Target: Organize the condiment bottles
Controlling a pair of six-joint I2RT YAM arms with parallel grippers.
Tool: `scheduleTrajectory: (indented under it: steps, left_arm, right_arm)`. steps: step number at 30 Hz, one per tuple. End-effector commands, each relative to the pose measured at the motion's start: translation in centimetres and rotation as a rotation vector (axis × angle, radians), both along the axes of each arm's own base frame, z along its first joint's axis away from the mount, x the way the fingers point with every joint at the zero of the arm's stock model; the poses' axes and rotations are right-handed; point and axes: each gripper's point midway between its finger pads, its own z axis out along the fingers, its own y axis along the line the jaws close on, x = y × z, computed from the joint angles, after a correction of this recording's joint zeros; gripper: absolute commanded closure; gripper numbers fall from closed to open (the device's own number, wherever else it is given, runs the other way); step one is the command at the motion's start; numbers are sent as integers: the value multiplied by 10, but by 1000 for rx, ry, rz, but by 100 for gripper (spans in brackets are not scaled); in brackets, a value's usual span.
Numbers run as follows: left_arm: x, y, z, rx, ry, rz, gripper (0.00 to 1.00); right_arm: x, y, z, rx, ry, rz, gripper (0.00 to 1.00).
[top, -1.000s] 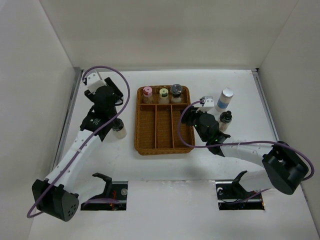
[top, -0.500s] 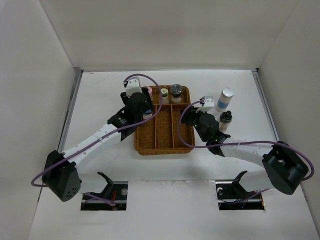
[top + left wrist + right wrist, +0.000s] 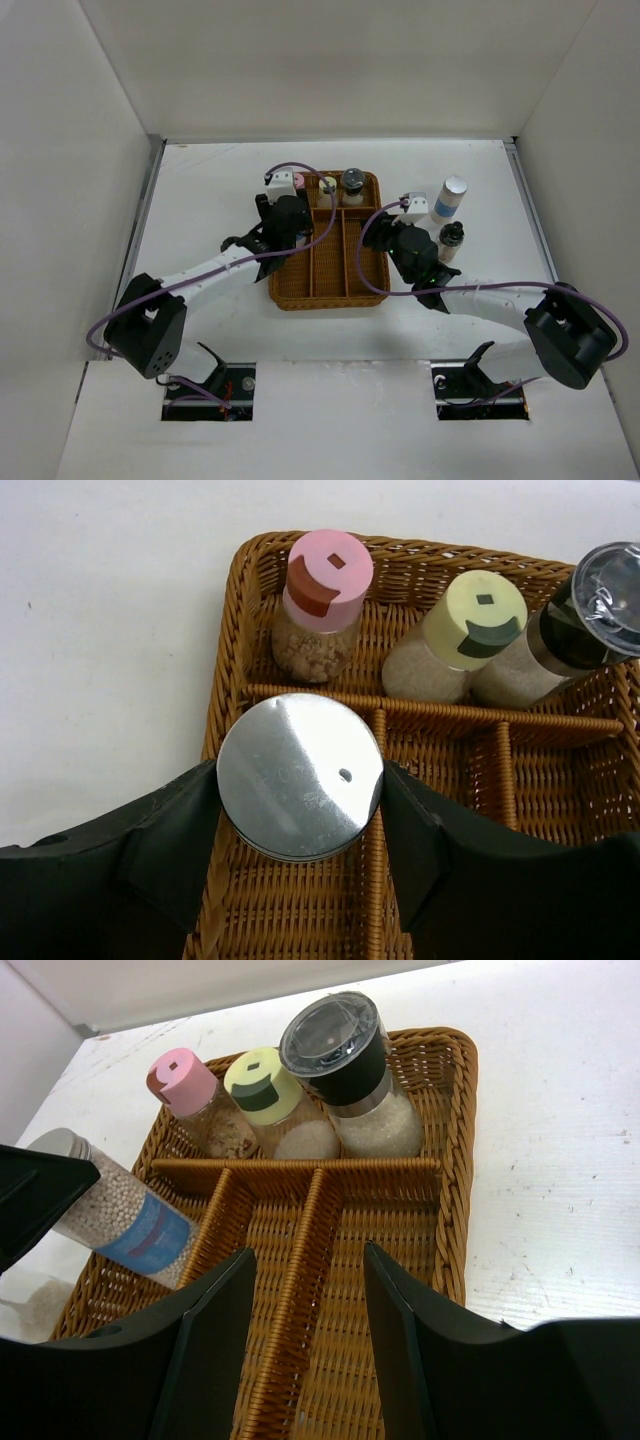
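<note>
Our left hand (image 3: pixel 300 830) clasps a blue-banded cylinder (image 3: pixel 120 1222) over the tray (image 3: pixel 225 680); beyond it the pink jar (image 3: pixel 322 600), yellow jar (image 3: pixel 455 630) and grey jar (image 3: pixel 580 620) stand filed. Our right hand (image 3: pixel 305 1360) gapes empty; right of it a second cylinder (image 3: pixel 450 200) and black-capped bottle (image 3: pixel 451 240) wait on the worktop (image 3: pixel 200 200).

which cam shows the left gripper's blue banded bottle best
Right wrist: the silver-capped, blue-banded cylinder of white beads shows side-on, tilted over the brown wicker tray. Left wrist shows only its cap, clamped in the left gripper. Top external hides it under that gripper.
</note>
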Motion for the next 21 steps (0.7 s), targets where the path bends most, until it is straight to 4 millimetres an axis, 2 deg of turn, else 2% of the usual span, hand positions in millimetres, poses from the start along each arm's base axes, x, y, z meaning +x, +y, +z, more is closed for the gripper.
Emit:
scheduleTrajectory:
  steps: [1,5,9,12,14,18,21]
  left_arm:
    - [12,-14,33,-72,-121,-24,50]
    - [7,-16,34,-53,-134,-28,30]
    - [4,-13,54,-61,-171,-30,21]
    - [-2,-7,78,-84,-220,-22,19]
    - [-8,-4,100,-111,-260,-30,18]
    - [-34,5,141,-136,-334,-50,20]
    - [-58,30,139,-121,-319,6,25]
  right_arm:
    - [7,3,24,47,-57,-17,46]
    - [7,3,24,48,-56,-17,46]
    - [7,2,25,52,-58,-19,45]
    - [6,2,26,53,-59,-18,45]
    - [6,2,27,54,-60,-18,45]
    - [7,3,26,52,-58,-18,45]
    - [7,1,26,52,-58,-21,45]
